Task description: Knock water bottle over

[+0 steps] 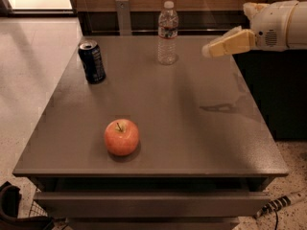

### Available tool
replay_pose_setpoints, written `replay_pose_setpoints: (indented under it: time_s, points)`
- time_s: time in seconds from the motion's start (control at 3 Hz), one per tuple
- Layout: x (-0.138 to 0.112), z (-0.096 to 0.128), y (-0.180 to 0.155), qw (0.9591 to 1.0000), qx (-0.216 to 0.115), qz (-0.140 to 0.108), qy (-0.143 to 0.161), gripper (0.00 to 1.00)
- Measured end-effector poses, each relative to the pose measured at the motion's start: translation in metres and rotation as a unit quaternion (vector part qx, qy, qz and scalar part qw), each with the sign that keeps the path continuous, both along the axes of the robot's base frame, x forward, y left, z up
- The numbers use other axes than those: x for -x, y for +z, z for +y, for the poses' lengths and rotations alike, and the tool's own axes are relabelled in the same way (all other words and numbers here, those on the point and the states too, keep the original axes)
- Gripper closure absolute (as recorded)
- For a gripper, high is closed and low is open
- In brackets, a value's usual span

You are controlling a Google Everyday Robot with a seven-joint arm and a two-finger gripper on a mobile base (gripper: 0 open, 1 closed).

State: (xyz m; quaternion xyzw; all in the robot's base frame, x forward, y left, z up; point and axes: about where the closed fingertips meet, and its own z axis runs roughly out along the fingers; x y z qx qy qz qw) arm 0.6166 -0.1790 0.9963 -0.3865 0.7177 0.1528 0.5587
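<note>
The water bottle (168, 33) is slim, clear and ribbed, with a white cap and a narrow label band. It stands upright near the far edge of the grey table (192, 128). My gripper (210, 50) comes in from the right on a white arm, its tan fingers pointing left above the table's far right part. It hangs to the right of the bottle, apart from it and about level with its middle.
A dark blue soda can (92, 62) stands upright at the far left of the table. A red apple (122, 137) lies near the front. A dark cabinet stands to the right of the table. A grey post (123, 16) rises behind the far edge.
</note>
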Motion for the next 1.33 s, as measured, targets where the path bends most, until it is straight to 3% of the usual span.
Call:
replay_pose_setpoints:
  time_s: [0.67, 1.33]
  points:
    - [-0.004, 0.001, -0.004, 0.9999, -0.011, 0.005, -0.003, 0.0]
    - [-0.086, 0.028, -0.045, 0.997, -0.076, 0.012, 0.012, 0.0]
